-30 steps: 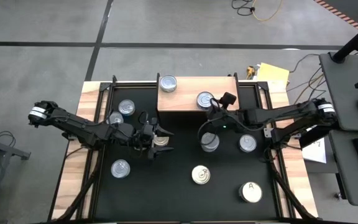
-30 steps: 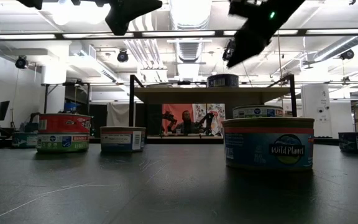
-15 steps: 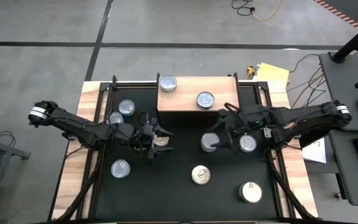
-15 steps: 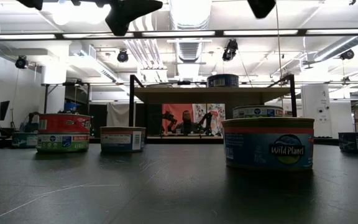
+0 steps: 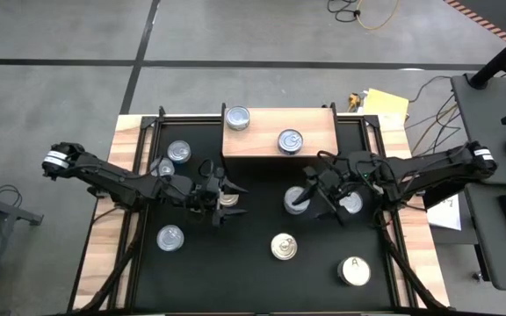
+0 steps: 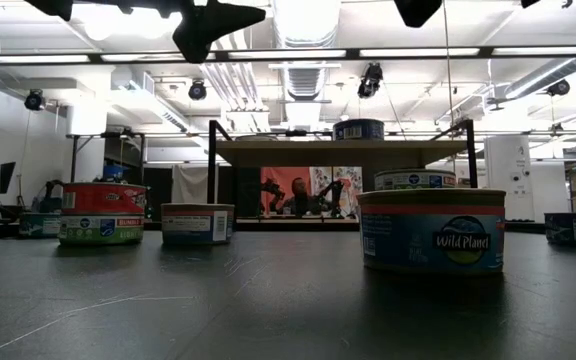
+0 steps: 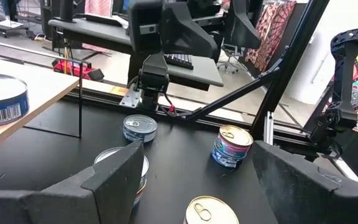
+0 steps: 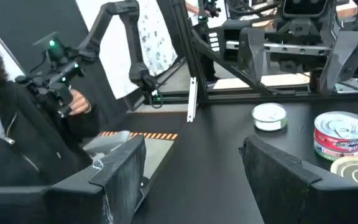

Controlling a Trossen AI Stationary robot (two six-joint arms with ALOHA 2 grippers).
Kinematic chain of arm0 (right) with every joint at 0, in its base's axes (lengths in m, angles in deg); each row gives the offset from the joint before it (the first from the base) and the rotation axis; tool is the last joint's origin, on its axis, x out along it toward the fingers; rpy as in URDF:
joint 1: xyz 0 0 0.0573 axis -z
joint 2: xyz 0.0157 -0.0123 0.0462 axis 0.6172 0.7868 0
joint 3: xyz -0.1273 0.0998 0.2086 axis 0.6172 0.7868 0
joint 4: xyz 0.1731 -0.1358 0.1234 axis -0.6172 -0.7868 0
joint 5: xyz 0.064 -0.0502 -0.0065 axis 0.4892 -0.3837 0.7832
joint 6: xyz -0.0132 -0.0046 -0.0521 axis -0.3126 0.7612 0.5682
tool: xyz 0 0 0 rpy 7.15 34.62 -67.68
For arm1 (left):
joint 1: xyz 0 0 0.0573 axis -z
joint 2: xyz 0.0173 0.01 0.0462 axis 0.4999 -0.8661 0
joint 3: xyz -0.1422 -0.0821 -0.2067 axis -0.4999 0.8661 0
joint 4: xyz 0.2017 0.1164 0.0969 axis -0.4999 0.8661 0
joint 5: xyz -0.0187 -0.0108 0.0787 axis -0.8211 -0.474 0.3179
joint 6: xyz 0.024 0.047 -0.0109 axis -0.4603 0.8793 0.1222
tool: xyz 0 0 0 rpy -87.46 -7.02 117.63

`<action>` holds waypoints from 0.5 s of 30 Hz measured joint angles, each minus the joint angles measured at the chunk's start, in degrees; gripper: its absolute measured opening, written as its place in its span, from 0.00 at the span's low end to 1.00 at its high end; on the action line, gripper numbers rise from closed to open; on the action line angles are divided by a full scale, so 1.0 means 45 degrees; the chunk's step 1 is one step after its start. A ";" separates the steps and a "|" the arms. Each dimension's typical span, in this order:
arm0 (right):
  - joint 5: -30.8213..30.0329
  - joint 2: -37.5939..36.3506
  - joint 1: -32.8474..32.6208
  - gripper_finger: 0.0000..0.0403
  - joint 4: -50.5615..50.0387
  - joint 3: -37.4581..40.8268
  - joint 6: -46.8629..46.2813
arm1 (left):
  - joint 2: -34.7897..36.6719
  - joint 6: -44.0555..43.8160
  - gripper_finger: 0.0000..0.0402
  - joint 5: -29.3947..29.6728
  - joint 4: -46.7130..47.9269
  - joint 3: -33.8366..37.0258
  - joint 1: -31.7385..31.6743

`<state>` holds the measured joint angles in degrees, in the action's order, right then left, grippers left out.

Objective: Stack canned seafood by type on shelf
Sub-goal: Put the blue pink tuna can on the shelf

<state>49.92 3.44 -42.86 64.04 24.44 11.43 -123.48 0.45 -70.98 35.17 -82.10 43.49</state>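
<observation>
Right hand [image 5: 325, 195]: fingers spread, nothing between them, hanging above the desk [image 5: 253, 272] between two silver-topped tins [image 5: 296, 201] [image 5: 350, 203]; only a dark tip visible in low view. Left hand [image 5: 224, 198]: spread too, over a tin [image 5: 227, 198] mostly hidden beneath it, contact impossible to judge. Two tins [image 5: 237, 118] [image 5: 291, 141] standing on the shelf [image 5: 319, 123]. Gold-topped tin [image 5: 284, 247] and gold-topped "A" tin [image 5: 354, 271] on the desk nearer the front. Person's sleeve [image 8: 23, 155] beyond the desk, right wrist view.

Right hand [image 5: 321, 195] pulls back off the shelf [image 5: 314, 128], leaving a tin [image 5: 290, 140] there, and now hovers over the surface [image 5: 253, 263] beside another tin [image 5: 297, 200].
</observation>
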 joint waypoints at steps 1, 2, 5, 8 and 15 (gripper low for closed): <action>0.0001 0.0074 -0.0024 0.63 0.0077 0.0000 -0.0014 | 0.0000 -0.0002 0.71 0.0000 0.0000 0.0000 -0.0004; 0.0002 0.0155 -0.0061 0.63 0.0163 0.0000 -0.0015 | 0.0000 -0.0002 0.71 0.0000 -0.0001 0.0000 -0.0004; 0.0002 0.0381 -0.0177 0.62 0.0346 0.0000 -0.0047 | 0.0000 0.0000 0.71 0.0000 0.0002 0.0000 -0.0003; 0.0002 0.0593 -0.0348 0.59 0.0701 0.0000 -0.0325 | 0.0000 -0.0002 0.71 0.0000 -0.0001 0.0000 -0.0002; -0.0019 0.1191 -0.0782 0.51 0.1062 0.0000 -0.0532 | 0.0000 -0.0002 0.71 0.0000 -0.0001 0.0000 -0.0003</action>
<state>49.84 8.80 -46.38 68.81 24.44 9.03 -123.48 0.44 -70.98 35.17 -82.10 43.48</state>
